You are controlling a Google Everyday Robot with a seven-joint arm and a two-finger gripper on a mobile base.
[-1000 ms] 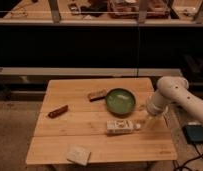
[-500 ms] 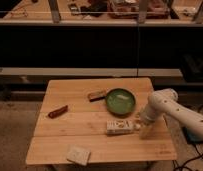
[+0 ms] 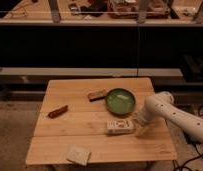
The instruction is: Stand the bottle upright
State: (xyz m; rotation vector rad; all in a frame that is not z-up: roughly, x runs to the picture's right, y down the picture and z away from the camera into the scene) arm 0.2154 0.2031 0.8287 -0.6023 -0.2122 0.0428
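Observation:
The bottle (image 3: pixel 119 126) lies on its side on the wooden table (image 3: pixel 95 145), just in front of the green bowl (image 3: pixel 120 101); it is whitish with a dark printed label. My white arm (image 3: pixel 157 107) reaches in from the right. Its gripper (image 3: pixel 138 123) hangs low at the bottle's right end, close to the tabletop, open with nothing held. I cannot tell whether it touches the bottle.
A small dark block (image 3: pixel 96 95) lies left of the bowl. A reddish-brown bar (image 3: pixel 58 111) sits toward the table's left side. A square tan sponge-like block (image 3: pixel 78 155) rests near the front edge. Dark shelving runs behind the table.
My arm has swung down and left, bringing the gripper closer to the bottle's right end. The bottle and the other objects have not moved.

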